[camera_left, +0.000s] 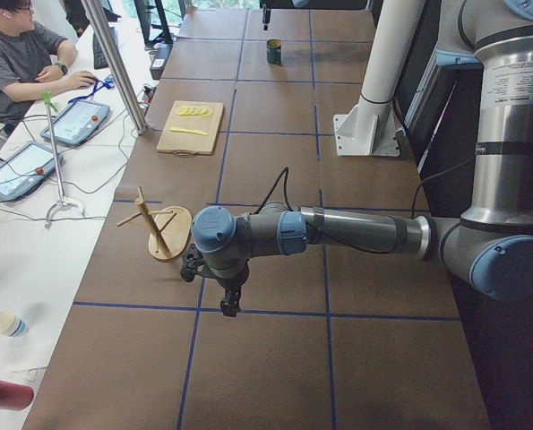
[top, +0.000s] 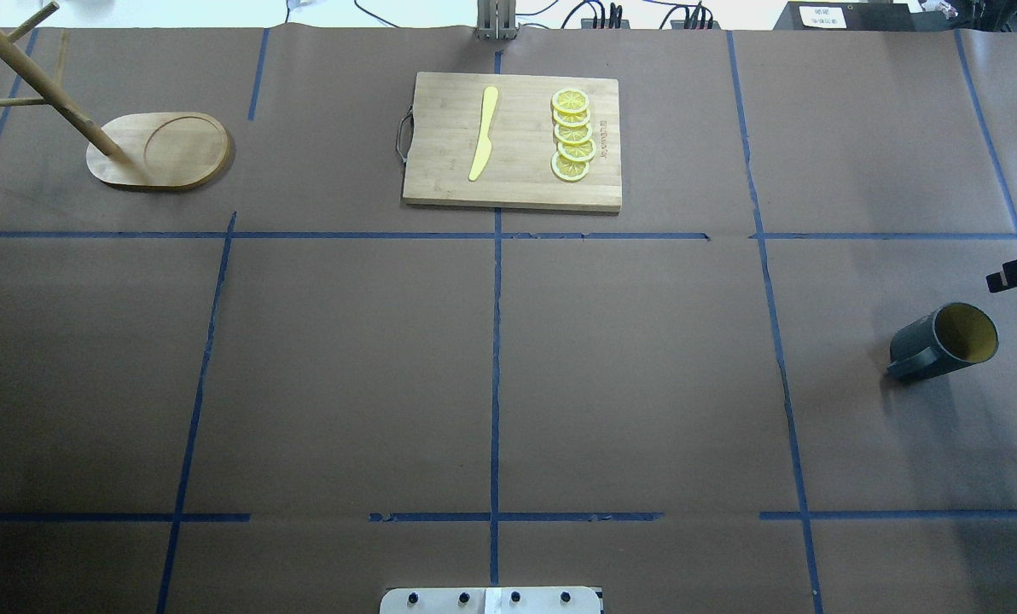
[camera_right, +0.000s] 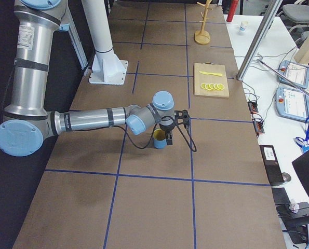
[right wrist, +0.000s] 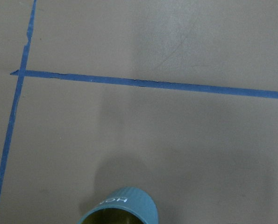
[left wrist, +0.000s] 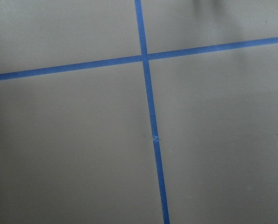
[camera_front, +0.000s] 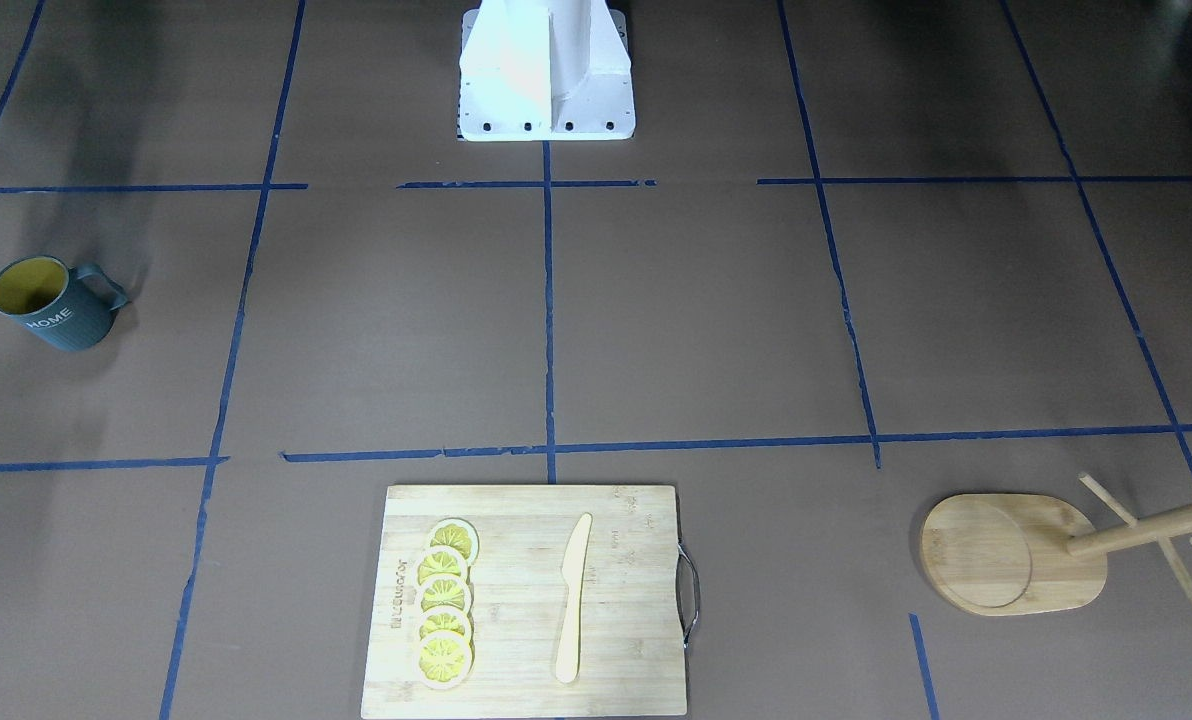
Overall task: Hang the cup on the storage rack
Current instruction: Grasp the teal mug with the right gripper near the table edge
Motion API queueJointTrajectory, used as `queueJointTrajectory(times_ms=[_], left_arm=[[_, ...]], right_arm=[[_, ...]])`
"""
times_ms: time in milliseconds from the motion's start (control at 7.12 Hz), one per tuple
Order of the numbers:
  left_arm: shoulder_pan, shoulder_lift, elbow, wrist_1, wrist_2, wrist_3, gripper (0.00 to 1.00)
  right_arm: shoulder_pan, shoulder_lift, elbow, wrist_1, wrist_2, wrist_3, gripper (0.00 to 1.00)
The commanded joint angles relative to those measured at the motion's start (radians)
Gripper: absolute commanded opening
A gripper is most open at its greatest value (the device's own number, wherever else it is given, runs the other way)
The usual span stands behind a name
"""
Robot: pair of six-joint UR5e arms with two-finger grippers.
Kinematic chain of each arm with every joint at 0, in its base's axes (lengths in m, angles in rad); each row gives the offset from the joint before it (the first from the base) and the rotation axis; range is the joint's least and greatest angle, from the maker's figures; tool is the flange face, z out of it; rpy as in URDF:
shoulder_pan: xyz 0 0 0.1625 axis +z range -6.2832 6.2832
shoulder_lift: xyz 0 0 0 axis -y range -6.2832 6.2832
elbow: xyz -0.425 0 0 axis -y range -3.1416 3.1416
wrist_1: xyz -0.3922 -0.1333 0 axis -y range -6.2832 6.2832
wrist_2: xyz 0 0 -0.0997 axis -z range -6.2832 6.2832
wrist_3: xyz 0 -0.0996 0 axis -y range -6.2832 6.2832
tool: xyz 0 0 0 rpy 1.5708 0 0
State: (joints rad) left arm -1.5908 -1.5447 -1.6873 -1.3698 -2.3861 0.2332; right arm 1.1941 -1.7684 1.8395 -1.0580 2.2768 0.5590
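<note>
The table is stretching wide between the storage rack, standing at the far left corner, and the cup — upright near the right edge. The right gripper is hanging just beside the cup — its jaws are standing wide open.

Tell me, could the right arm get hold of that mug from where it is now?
Probably yes. The right gripper hangs close by the mug, which stands upright with nothing between them. The handle points away from the gripper, though, so the arm may have to grasp the rim or body.
</note>
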Motion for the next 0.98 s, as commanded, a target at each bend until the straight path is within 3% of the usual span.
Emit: queueJointTrajectory(times_ms=[0, 702, 843], left_arm=[[0.0, 0.0, -0.002, 0.0, -0.001, 0.0, 1.0], [0.0, 0.0, -0.002, 0.0, 0.001, 0.0, 1.0], [0.0, 0.0, -0.002, 0.0, 0.001, 0.0, 1.0]], right_arm=[[-0.054, -0.025, -0.02, 0.041, -0.032, 0.022, 1.0], [-0.151, -0.013, -0.104, 0.042, -0.065, 0.019, 0.96], [-0.156, -0.013, -0.108, 0.041, -0.065, 0.022, 0.64]])
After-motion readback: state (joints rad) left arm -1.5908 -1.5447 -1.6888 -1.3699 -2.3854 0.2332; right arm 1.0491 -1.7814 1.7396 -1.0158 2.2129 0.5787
